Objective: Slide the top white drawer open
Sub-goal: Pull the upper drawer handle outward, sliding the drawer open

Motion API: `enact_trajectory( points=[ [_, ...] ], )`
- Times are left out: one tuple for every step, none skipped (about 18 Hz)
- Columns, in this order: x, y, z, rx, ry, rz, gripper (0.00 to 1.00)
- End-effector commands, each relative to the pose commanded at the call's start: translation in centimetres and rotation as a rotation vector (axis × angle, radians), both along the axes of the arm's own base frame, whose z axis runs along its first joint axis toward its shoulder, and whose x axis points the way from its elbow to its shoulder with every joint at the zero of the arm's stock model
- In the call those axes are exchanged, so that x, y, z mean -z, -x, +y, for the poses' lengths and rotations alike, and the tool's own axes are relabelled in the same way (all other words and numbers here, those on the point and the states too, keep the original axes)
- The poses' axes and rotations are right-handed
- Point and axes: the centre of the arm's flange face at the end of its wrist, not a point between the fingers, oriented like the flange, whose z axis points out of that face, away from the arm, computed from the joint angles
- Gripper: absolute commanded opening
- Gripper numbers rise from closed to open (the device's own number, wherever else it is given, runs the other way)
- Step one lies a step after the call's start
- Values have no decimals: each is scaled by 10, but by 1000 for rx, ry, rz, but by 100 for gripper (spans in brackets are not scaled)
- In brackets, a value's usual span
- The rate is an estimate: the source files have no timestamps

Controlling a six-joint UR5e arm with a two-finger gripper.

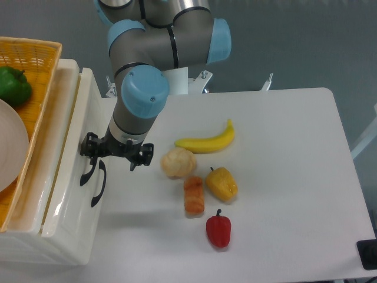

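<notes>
White drawer (70, 135) just cracked open at the cabinet's top, on the tabletop's left edge.
A narrow gap shows along the drawer's upper edge, so most of the slide is judged left to do. The end effector (94, 154) sits at the upper black handle (88, 174), apparently hooked on it; its fingers are open, not closed on it.

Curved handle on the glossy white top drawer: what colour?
Black; the curved handle shows clearly in the fixed camera view.
</notes>
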Motion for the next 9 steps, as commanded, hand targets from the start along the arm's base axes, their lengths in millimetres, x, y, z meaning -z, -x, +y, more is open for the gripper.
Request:
enact_trajectory(
  points=[
    [-1, 4, -1, 1, -2, 1, 100],
    [-1, 7, -3, 4, -6, 4, 100],
    [-2, 11, -5, 2, -9, 6, 100],
    [-4, 14, -7, -3, -12, 7, 100],
    [-4, 15, -7, -3, -12, 9, 100],
    [-3, 16, -7, -3, -11, 8, 100],
    [-3, 17, -7, -5, -12, 9, 100],
    [-4, 19, -8, -8, -14, 10, 100],
    [-3, 25, -10, -15, -9, 14, 100]
  ],
)
